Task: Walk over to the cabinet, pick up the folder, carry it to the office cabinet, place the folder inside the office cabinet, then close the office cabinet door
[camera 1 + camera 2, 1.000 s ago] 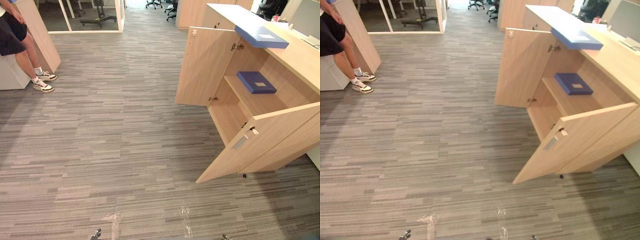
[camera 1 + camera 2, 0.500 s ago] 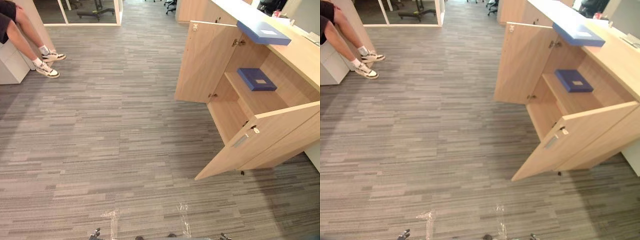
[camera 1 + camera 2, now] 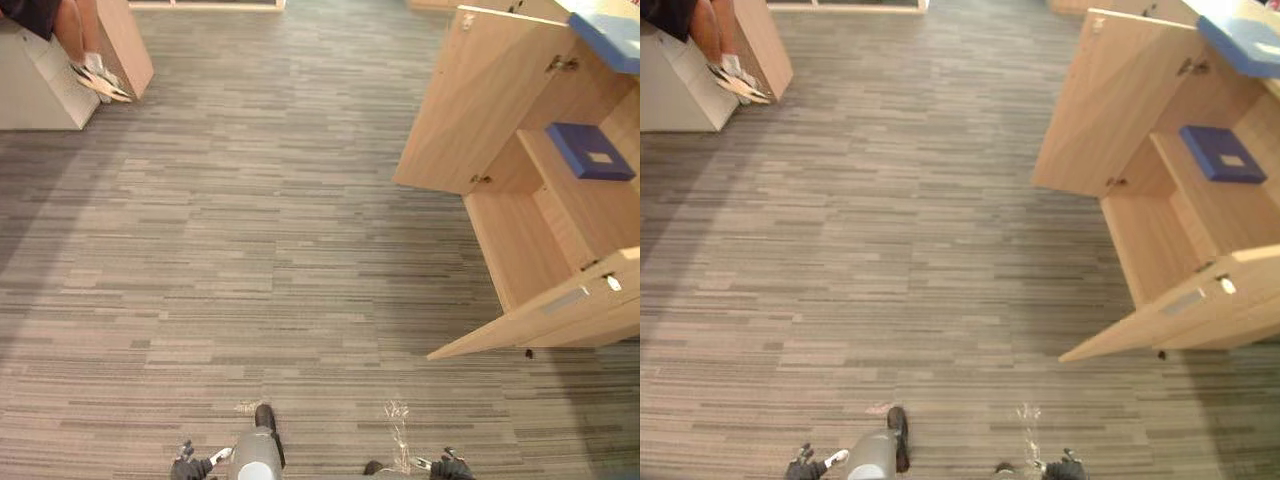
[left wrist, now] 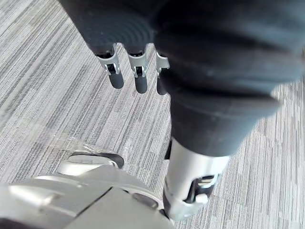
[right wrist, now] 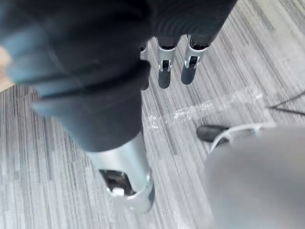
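A light wood cabinet [image 3: 520, 240] stands at the right with both doors swung open. On its inner shelf lies a dark blue folder [image 3: 590, 150] with a white label. A second, lighter blue folder [image 3: 612, 35] rests on the cabinet's top at the upper right corner. My left hand [image 4: 139, 76] hangs over the striped carpet with straight fingers and holds nothing. My right hand [image 5: 163, 71] hangs the same way, fingers straight and empty. Both hands are far from the folders, low beside me.
The near cabinet door [image 3: 560, 310] juts out over the carpet at the right; the far door [image 3: 470, 100] stands out too. A person's legs and shoes [image 3: 95, 75] rest by a pale box [image 3: 35, 95] and a wood panel [image 3: 125, 40] at the upper left. Tape marks [image 3: 398, 420] lie on the floor.
The camera has dipped down and shifted, so the cabinet now sits at the right edge and the person at the top left corner. The folders and doors have not moved.
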Tool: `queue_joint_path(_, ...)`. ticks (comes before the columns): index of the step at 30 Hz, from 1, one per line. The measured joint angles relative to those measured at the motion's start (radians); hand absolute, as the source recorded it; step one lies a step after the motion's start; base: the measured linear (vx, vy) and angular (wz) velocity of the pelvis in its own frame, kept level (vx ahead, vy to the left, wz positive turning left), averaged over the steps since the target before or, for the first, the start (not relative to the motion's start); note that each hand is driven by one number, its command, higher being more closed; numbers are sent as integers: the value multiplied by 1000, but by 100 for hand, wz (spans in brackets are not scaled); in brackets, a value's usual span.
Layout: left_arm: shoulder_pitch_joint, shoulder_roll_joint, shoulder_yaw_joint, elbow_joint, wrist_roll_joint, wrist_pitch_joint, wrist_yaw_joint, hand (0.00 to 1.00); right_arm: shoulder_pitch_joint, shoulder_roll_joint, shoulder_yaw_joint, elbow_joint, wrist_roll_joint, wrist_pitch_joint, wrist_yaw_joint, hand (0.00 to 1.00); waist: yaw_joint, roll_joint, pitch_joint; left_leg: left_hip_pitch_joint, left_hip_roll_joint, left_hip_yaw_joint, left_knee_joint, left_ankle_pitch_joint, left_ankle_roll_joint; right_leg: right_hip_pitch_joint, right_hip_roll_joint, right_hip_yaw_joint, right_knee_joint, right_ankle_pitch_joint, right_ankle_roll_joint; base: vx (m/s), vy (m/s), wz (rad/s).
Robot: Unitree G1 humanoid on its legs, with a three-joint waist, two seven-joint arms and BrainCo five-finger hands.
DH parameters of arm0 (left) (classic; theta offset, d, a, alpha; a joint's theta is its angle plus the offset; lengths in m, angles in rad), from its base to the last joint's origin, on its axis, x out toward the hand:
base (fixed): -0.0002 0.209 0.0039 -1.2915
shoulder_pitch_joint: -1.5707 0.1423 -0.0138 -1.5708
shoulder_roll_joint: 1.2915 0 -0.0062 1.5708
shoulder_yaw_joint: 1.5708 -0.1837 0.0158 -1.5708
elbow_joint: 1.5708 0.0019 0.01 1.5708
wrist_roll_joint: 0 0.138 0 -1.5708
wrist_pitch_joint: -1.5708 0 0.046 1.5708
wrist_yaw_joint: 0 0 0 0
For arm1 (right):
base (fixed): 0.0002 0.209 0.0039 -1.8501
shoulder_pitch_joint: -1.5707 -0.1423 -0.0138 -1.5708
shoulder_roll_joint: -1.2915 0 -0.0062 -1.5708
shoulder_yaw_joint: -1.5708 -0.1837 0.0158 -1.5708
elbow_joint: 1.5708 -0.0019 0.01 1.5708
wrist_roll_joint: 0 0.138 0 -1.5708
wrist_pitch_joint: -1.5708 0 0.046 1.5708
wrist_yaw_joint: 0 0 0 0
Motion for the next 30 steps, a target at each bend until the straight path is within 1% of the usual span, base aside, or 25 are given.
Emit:
queue_joint_path(1,0,9,-5,0,19,1,0,0,-6,26,0,0,0,0,0,0,0,-16,-15,8,-23,23,0,-15,7,-5,-31,-11,5,16,24,305,188,-36)
queue_joint_path(2,0,9,-10,0,22,1,0,0,-7,42,-1,-1,1,0,1,0,4,-16,-20,26,-39,42,-3,-25,14,-5,-51,-11,7,29,45,295,193,-44)
queue_joint_path(4,2,7,-27,8,24,0,0,0,-4,37,-4,-17,-2,1,4,0,7,-2,-36,75,-83,70,-15,-54,37,-3,-99,-11,44,38,58,267,218,-38)
queue_joint_path(5,0,-1,-35,25,26,0,-4,0,-2,28,-19,-17,-2,2,10,0,7,22,-50,112,-108,72,-37,-61,46,-23,-134,-8,126,37,58,233,237,-18)
queue_joint_path(6,-4,-7,-43,28,26,-1,-6,0,0,23,-31,-18,-2,2,11,0,6,35,-58,129,-115,65,-46,-65,53,-38,-151,-6,178,38,57,348,377,-7)
queue_joint_path(7,-15,-9,-72,21,26,-6,-9,0,3,12,-43,-20,0,2,12,0,-3,42,-68,170,-154,44,-65,-73,65,-99,-219,-4,361,38,54,278,303,10)
queue_joint_path(8,-26,-5,-88,22,26,-12,-11,0,1,11,-53,-34,0,1,14,0,-13,44,-69,201,-180,21,-77,-80,76,-140,-267,-3,492,55,15,318,334,21)
queue_joint_path(9,-34,-4,-99,23,26,-13,-12,0,0,10,-61,-39,0,-1,14,0,-19,43,-68,221,-192,7,-85,-88,87,-169,-294,-3,576,74,-46,188,183,40)
queue_joint_path(10,-45,-4,-115,23,25,-16,-14,0,-9,3,-61,-47,2,-8,11,0,-37,43,-62,264,-203,-11,-98,-107,113,-216,-329,3,737,81,-130,269,178,49)
queue_joint_path(11,-57,-5,-123,29,25,-16,-16,0,-22,4,-60,-53,7,-11,11,0,-44,43,-46,303,-202,-20,-110,-108,114,-254,-326,2,852,45,-99,178,85,45)
queue_joint_path(12,-58,-7,-134,31,25,-16,-17,0,-25,6,-59,-58,10,-12,11,0,-44,43,-38,325,-195,-22,-117,-108,114,-271,-309,-3,884,17,-99,227,52,26)
queue_joint_path(13,-59,-16,-134,32,17,-18,-20,0,-26,15,-59,-63,24,-16,11,0,-40,43,-33,360,-184,-25,-135,-109,113,-307,-270,-18,909,-32,-97,157,-13,12)
queue_joint_path(14,-60,-21,-137,33,17,-18,-23,0,-26,25,-59,-69,38,-25,12,0,-43,46,-27,386,-173,-29,-150,-110,111,-336,-214,-22,874,-68,-78,157,-13,12)
queue_joint_path(16,-73,-35,-133,38,17,-18,-24,0,-27,30,-60,-78,44,-31,14,0,-49,45,-4,425,-157,-43,-167,-127,106,-372,-143,-34,774,-96,-76,152,-104,15)
queue_joint_path(18,-79,-41,-111,39,23,-18,-28,0,-27,40,-60,-77,45,-34,14,0,-49,36,1,440,-145,-45,-176,-152,86,-389,-74,-67,596,-89,-72,163,-177,9)
queue_joint_path(19,-76,-39,-98,41,26,-18,-30,0,-23,46,-61,-73,46,-35,14,0,-50,25,-2,445,-144,-49,-171,-171,69,-385,-37,-72,474,-63,-90,119,-189,11)
queue_joint_path(20,-77,-39,-80,42,34,-17,-36,0,-16,47,-64,-72,49,-35,15,0,-51,14,-2,458,-152,-61,-167,-191,55,-377,-18,-67,406,-6,-138,157,-207,17)
queue_joint_path(21,-79,-49,-67,50,37,-14,-37,0,-17,47,-70,-75,57,-36,17,0,-57,16,1,467,-143,-71,-160,-211,56,-371,-11,-65,418,6,-142,245,-211,15)
queue_joint_path(23,-76,-84,-41,61,52,-9,-43,0,-17,33,-81,-74,58,-36,21,0,-56,61,-17,470,-93,-78,-158,-237,29,-362,34,-92,420,-45,-130,368,-238,9)
queue_joint_path(25,-72,-98,-12,59,61,-5,-55,0,-13,37,-105,-74,59,-34,22,0,-62,83,-29,473,-32,-96,-111,-256,-1,-328,82,-134,422,-110,-133,379,-233,26)
queue_joint_path(26,-73,-98,-1,56,61,-3,-56,0,-11,41,-111,-74,60,-34,21,0,-61,79,-26,463,-16,-101,-69,-263,-12,-310,92,-142,416,-122,-133,405,-280,43)
queue_joint_path(27,-75,-97,27,48,60,0,-56,0,0,47,-111,-77,75,-34,21,0,-63,72,-23,399,22,-113,100,-285,-42,-264,109,-166,389,-139,-133,399,-282,43)
queue_joint_path(28,-79,-97,51,41,54,2,-56,0,5,49,-110,-77,79,-33,21,0,-64,69,-21,326,54,-126,286,-288,-54,-227,123,-182,367,-141,-141,380,-244,39)
queue_joint_path(29,-80,-102,73,34,51,3,-55,0,8,47,-107,-77,78,-32,21,0,-57,70,-20,264,87,-134,449,-267,-84,-186,141,-186,345,-148,-146,364,-164,16)
queue_joint_path(30,-71,-114,103,10,41,5,-54,0,11,42,-97,-75,77,-26,21,0,-53,74,-20,172,146,-128,692,-254,-109,-125,171,-189,315,-163,-147,366,-120,0)
